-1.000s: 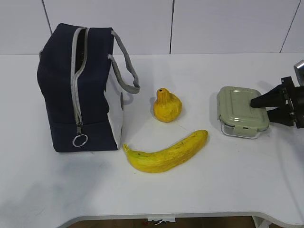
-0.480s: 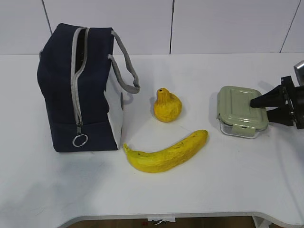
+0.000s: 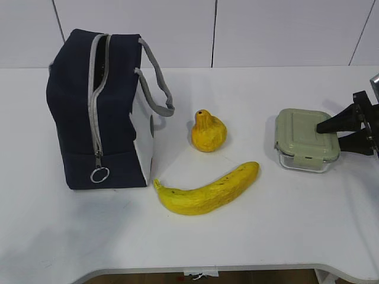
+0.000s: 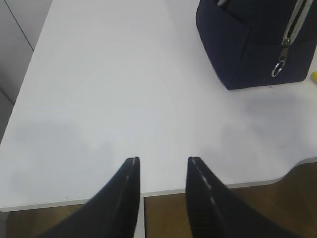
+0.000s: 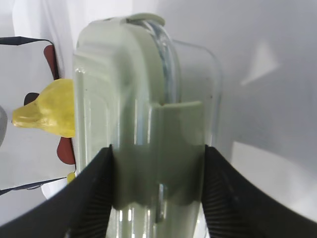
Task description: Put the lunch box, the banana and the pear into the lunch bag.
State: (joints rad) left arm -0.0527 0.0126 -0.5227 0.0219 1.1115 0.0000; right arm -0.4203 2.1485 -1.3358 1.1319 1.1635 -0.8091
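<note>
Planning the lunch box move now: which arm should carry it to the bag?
Right. The right gripper already has its fingers on either side of the lunch box, apparently gripping. The left gripper hangs empty over bare table, near the lunch bag.

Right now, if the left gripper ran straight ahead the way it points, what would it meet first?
Likely nothing: ahead of the left gripper lies bare white table. The lunch bag sits off to the right of that line, though depth is hard to judge.
</note>
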